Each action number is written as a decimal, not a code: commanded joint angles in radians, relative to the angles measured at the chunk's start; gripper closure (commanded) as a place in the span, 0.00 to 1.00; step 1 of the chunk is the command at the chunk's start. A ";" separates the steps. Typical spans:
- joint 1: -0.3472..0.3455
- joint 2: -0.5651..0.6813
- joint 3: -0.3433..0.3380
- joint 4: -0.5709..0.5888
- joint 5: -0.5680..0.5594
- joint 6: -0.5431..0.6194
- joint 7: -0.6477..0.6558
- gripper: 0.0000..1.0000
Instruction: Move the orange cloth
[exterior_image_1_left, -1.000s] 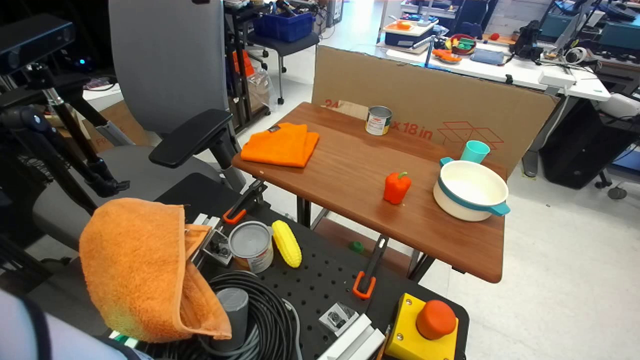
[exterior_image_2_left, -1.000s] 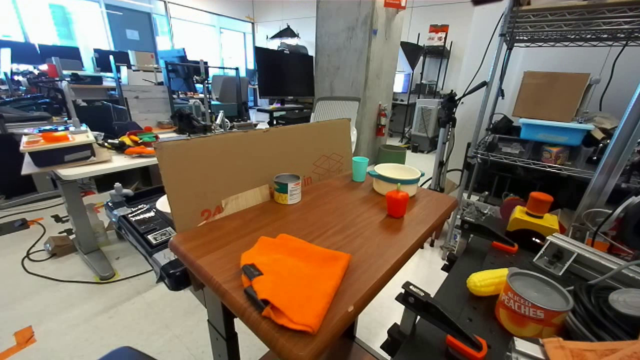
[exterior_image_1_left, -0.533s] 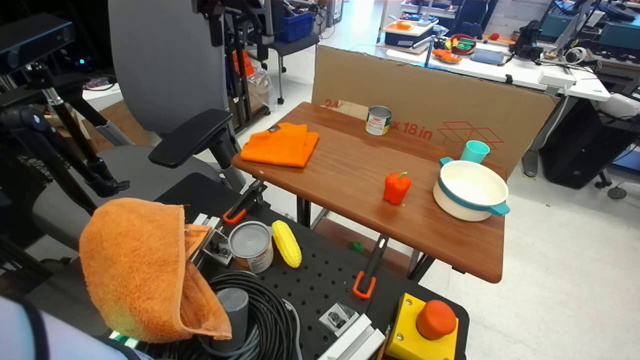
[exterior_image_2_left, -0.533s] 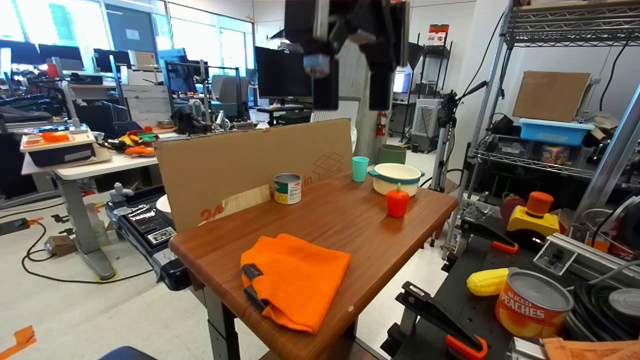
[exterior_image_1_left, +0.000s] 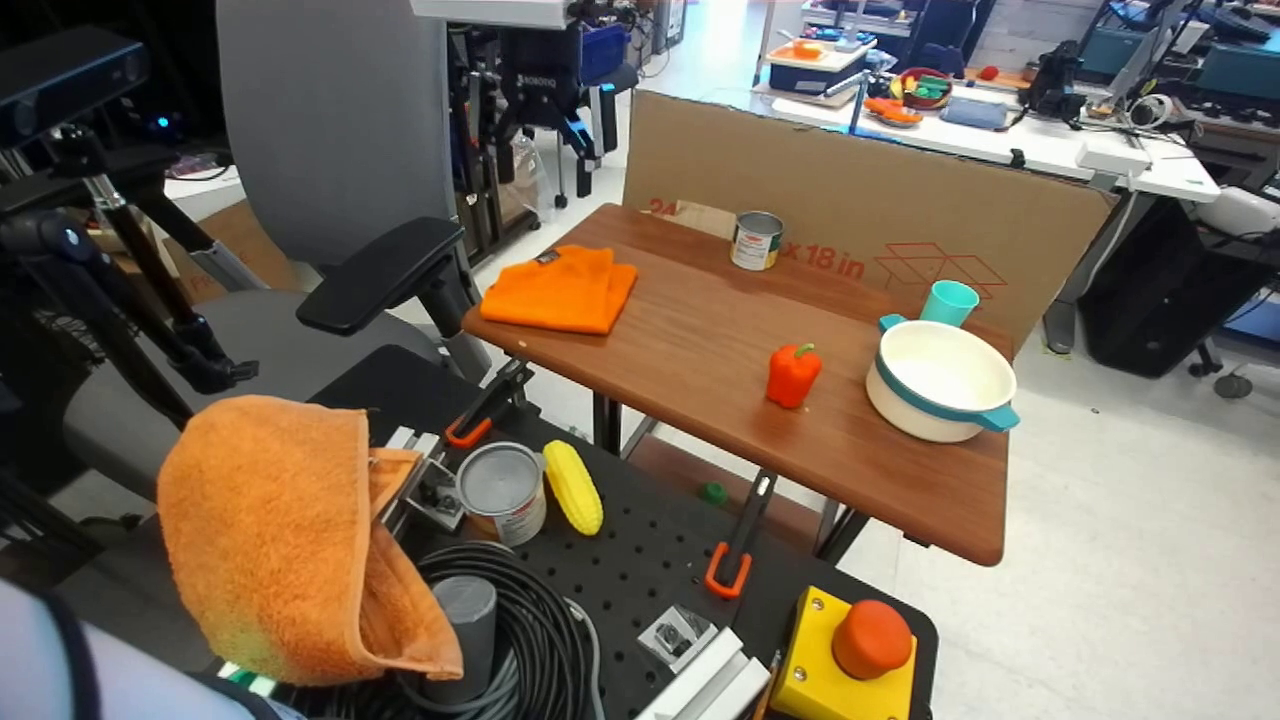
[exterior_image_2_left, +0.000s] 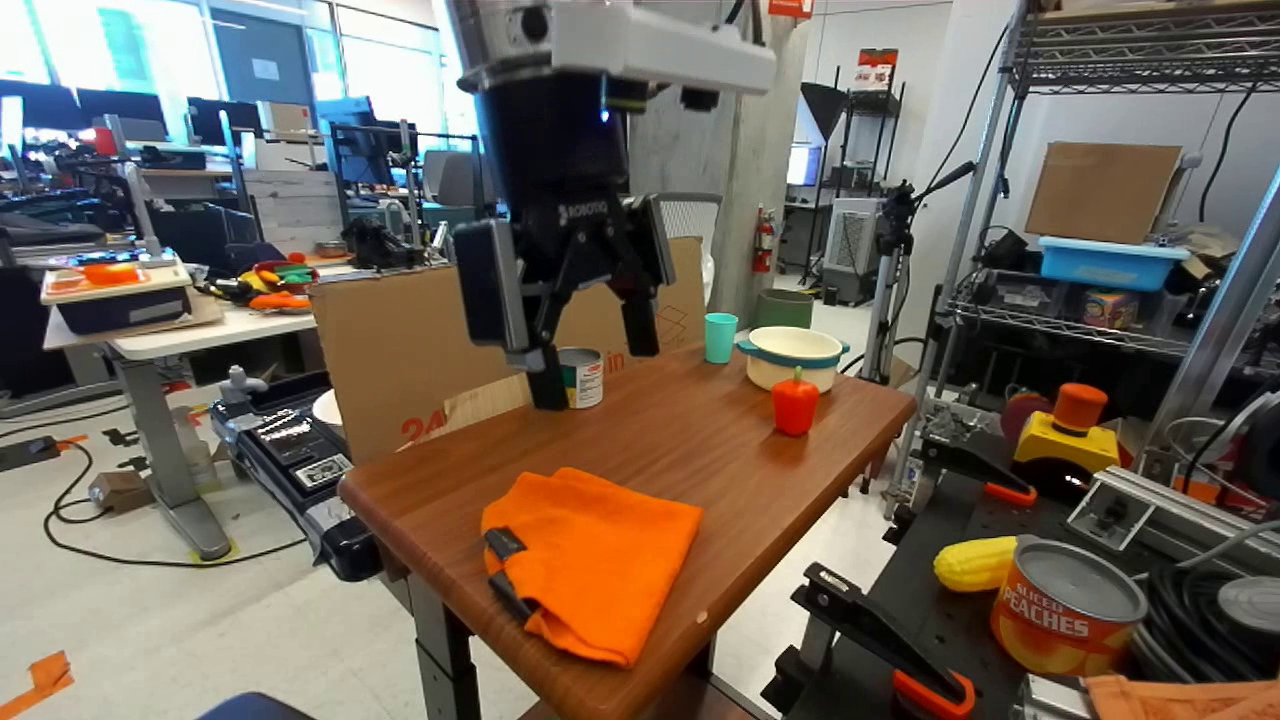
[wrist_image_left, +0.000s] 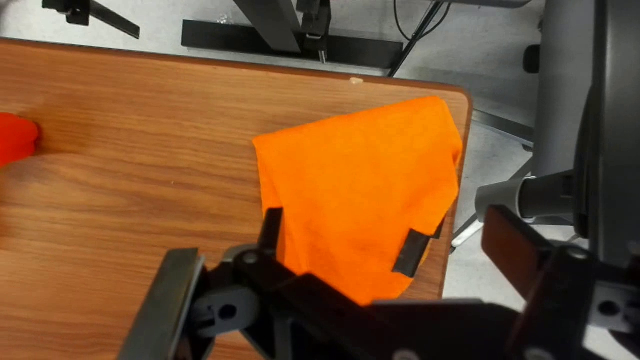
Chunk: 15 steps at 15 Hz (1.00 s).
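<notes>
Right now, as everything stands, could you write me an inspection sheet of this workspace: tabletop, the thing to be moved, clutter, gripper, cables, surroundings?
Surface: brown table, small pale mark near one edge.
Job's things: orange cloth, folded, lying at one end.
Clutter: metal can, red pepper, two-handled pot and turquoise cup on the table; orange towel in an exterior view's foreground.
Gripper: open, in the air, not touching the cloth; nothing seen in its grasp.
Cables: black cable coil on the black workbench; dark cable on the floor.
Surroundings: grey chair by the cloth's end; cardboard sheet standing along one long side.
</notes>
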 joint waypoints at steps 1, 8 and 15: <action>0.065 0.143 -0.053 0.143 -0.063 -0.071 0.034 0.00; 0.118 0.337 -0.092 0.303 -0.054 -0.202 0.011 0.00; 0.117 0.512 -0.113 0.467 -0.039 -0.291 -0.016 0.00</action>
